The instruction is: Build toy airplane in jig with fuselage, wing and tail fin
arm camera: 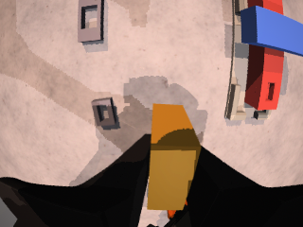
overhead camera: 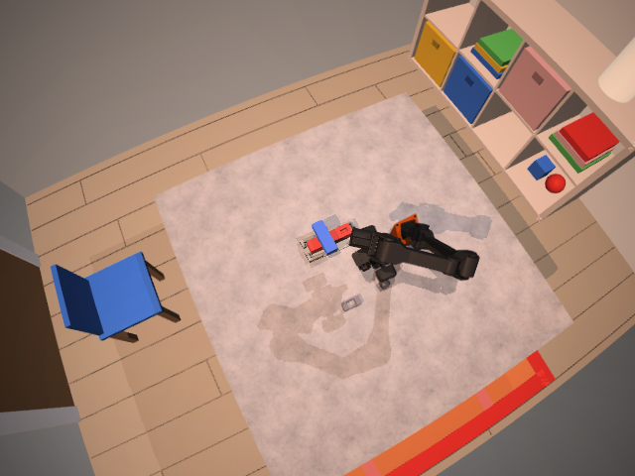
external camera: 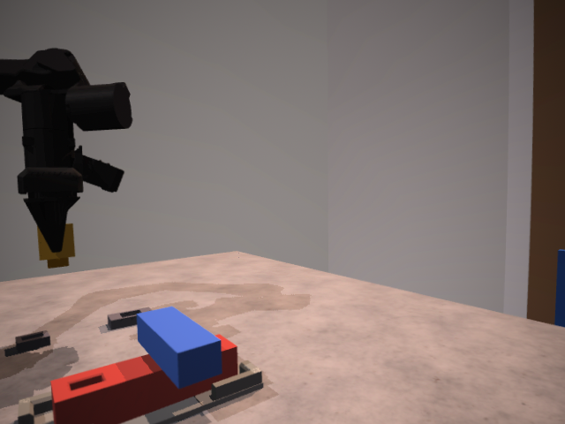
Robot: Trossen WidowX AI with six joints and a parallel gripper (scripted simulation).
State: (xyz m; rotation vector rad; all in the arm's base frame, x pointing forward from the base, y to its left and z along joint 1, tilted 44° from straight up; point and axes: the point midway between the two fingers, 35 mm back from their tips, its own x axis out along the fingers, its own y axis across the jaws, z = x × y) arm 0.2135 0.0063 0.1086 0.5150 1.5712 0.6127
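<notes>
The hand (overhead camera: pixel 361 256) (external camera: pixel 56 246) (arm camera: pixel 166 142) was gripping the yellow tail fin (external camera: pixel 69 239) (arm camera: pixel 172 184), tab downward, in the air, well apart from the red fuselage (overhead camera: pixel 314 246) (external camera: pixel 114 397) (arm camera: pixel 263 78). The fuselage sat in the cradle (external camera: pixel 237 384) (arm camera: pixel 234 101), with the blue wing (overhead camera: pixel 323 236) (external camera: pixel 178 335) (arm camera: pixel 275 30) across its top. The socket near its tail was unfilled.
</notes>
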